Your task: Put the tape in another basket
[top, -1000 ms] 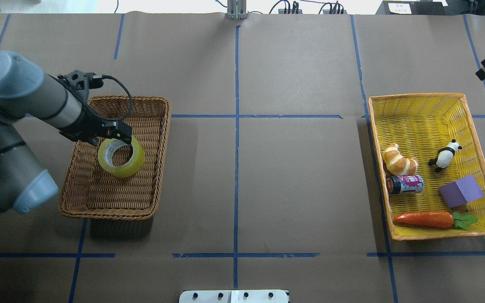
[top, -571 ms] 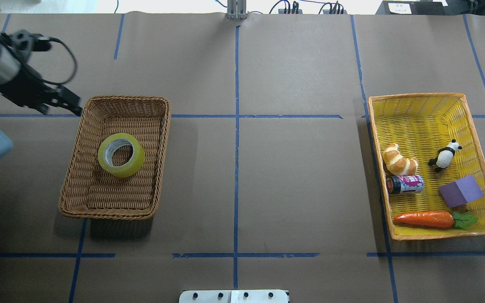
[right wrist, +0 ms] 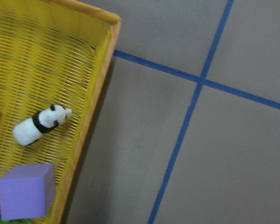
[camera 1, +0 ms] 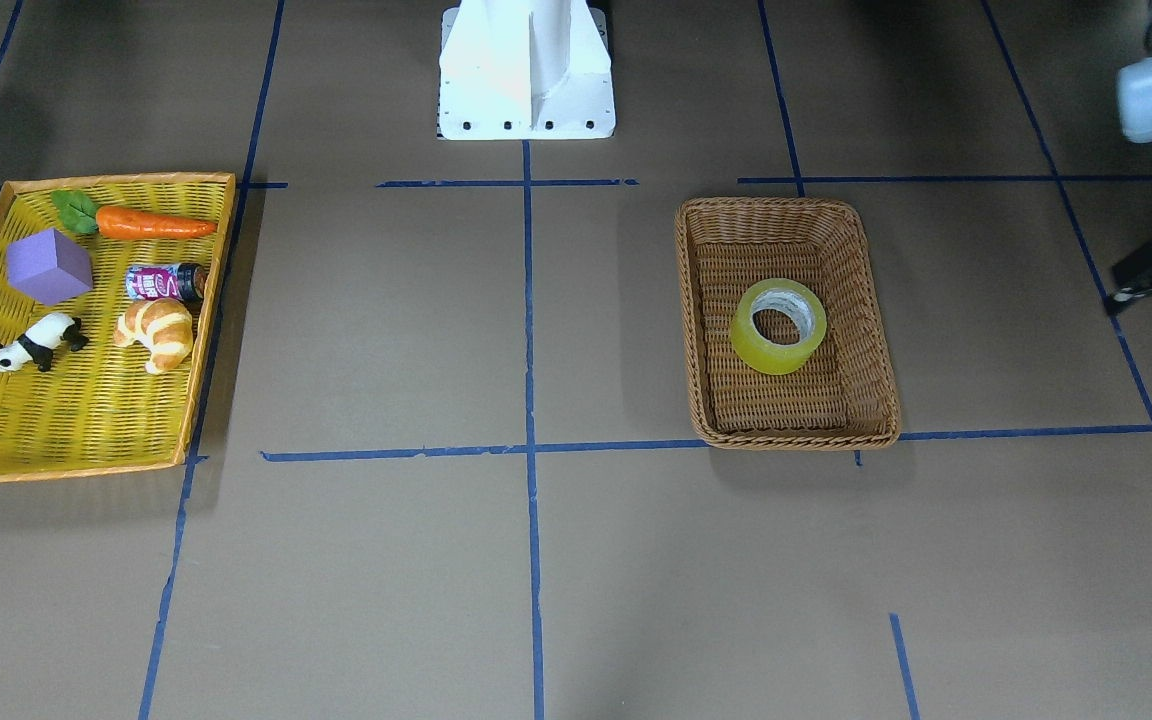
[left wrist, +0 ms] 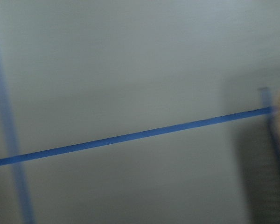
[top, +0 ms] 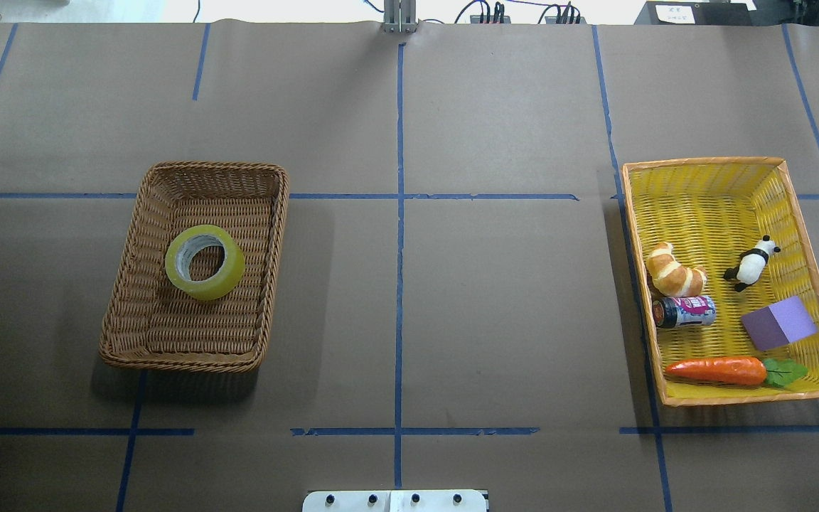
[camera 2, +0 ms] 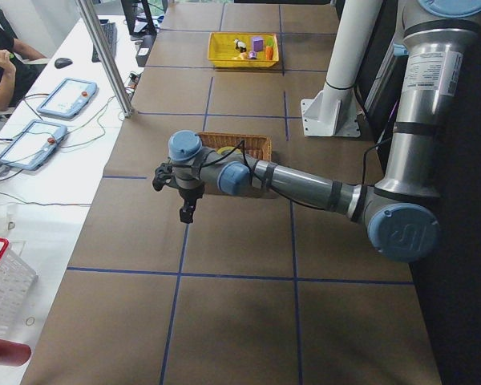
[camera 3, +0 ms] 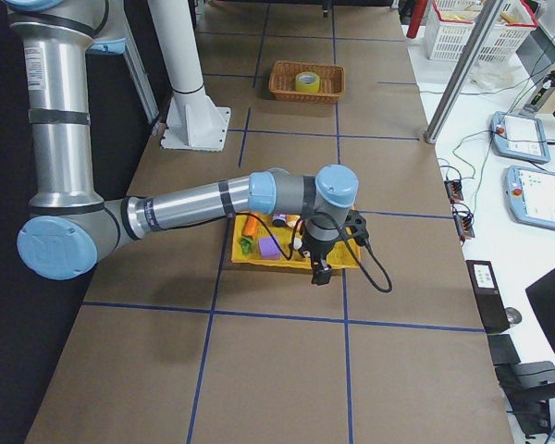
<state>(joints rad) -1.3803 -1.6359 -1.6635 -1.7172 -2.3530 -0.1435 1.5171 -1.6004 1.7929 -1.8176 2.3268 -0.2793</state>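
Brown table (top: 495, 299) crossed by blue tape lines (top: 399, 284); the basket (top: 125, 306) and yellow tray (top: 708, 178) rest on it, well apart.

Left arm (camera 2: 305, 183): silver-grey tubes, pale blue joint caps, printed label on upright link. Black cable (camera 2: 224, 156) looped at wrist. Right arm (camera 3: 185, 208): same finish. Left gripper (camera 2: 187, 213), right gripper (camera 3: 318, 272): black. White pedestal (camera 1: 526, 60), dark bolts along flange.

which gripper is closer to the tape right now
Left. The left gripper hangs a short way past the basket holding the tape; the right gripper is across the table by the yellow tray.
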